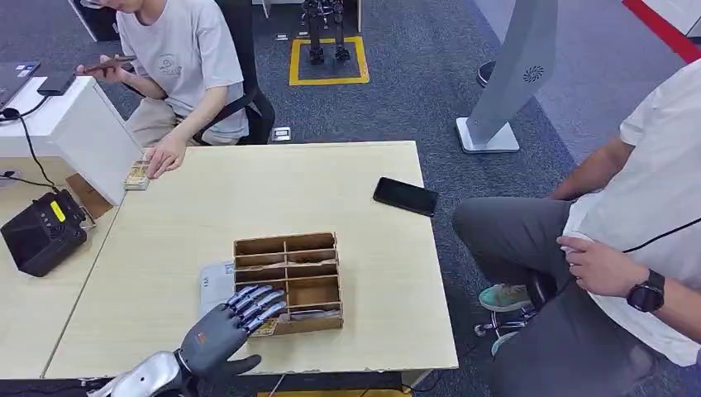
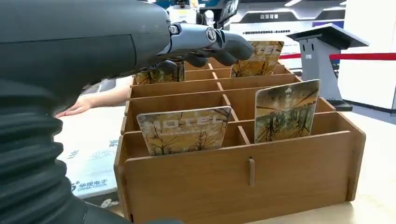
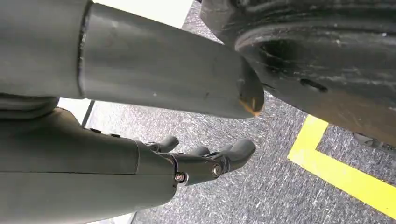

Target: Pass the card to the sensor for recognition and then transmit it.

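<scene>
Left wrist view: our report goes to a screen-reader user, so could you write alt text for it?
The grey robot hand reaches with spread fingers over an open wooden compartment box on a pale table, holding nothing. Tree-printed hotel cards stand upright in its slots: one lettered HOTEL in the near row, a taller one beside it, and others behind.

card (image 2: 184, 129): "hotel" | white pad (image 2: 88, 161): possibly "china-vision"
</scene>
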### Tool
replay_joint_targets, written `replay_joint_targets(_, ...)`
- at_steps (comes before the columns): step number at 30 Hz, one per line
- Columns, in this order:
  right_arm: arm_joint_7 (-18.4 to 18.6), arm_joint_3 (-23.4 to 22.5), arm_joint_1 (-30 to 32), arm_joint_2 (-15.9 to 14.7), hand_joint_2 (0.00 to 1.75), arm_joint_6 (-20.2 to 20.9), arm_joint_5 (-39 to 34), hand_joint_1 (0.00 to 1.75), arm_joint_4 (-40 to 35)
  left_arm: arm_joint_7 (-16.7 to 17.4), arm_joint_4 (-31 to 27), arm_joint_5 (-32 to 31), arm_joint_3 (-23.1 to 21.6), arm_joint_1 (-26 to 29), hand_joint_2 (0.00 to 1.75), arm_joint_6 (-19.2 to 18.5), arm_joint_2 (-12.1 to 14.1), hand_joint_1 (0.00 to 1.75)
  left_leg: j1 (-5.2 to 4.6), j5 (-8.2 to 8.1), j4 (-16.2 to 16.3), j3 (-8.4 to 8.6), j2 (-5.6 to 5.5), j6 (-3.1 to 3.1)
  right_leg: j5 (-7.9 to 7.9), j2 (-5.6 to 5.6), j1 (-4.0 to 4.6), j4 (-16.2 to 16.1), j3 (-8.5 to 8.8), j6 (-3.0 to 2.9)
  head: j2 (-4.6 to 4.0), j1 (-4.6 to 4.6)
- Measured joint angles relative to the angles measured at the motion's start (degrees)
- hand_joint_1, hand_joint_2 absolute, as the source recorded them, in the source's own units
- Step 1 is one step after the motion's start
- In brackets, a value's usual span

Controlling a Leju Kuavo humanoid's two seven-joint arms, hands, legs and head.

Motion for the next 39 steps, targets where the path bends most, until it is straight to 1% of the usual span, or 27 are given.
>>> replay_joint_targets(4, 0.0, 0.0, 0.0, -0.2, 0.00, -0.4, 0.0, 0.00, -0.5, 1.5, 0.0, -1.0, 0.0, 0.3, 1.75, 0.7, -0.2, 0.00, 0.00, 0.00, 0.0, -0.01, 0.00, 0.00, 0.00, 0.00, 0.00, 0.0, -0.01, 0.00, 0.00, 0.00)
replay_joint_targets(7, 0.0, 0.0, 0.0, -0.3, 0.00, -0.5, 0.0, 0.00, -0.7, 1.7, 0.1, -1.4, 0.0, 0.4, 1.75, 1.0, -0.4, 0.00, 0.00, 0.00, 0.0, -0.01, 0.00, 0.00, 0.00, 0.00, 0.00, 0.0, -0.01, 0.00, 0.00, 0.00)
replay_joint_targets(24, 0.0, 0.0, 0.0, -0.4, 0.00, -0.5, 0.0, 0.00, -1.0, 0.9, 1.0, -0.6, 0.0, 0.2, 1.75, 1.2, -0.5, 0.00, 0.00, 0.00, 0.0, -0.02, 0.00, 0.00, 0.00, 0.00, 0.00, 0.0, -0.02, 0.00, 0.00, 0.00)
replay_joint_targets(33, 0.1, 0.0, 0.0, -0.4, 0.00, -0.5, -0.2, 0.00, -1.0, 1.0, 1.6, -2.1, 0.0, 0.2, 1.75, 2.9, -0.5, 0.00, 0.00, 0.00, 0.0, -0.02, 0.00, 0.00, 0.00, 0.00, 0.00, 0.0, -0.02, 0.00, 0.00, 0.00)
replay_joint_targets(39, 0.1, 0.0, 0.0, -0.4, 0.00, -0.5, -0.2, 0.00, -1.0, 1.0, 1.8, -2.2, 0.0, 0.2, 1.75, 3.0, -0.5, 0.00, 0.00, 0.00, 0.0, -0.02, 0.00, 0.00, 0.00, 0.00, 0.00, 0.0, -0.02, 0.00, 0.00, 0.00)
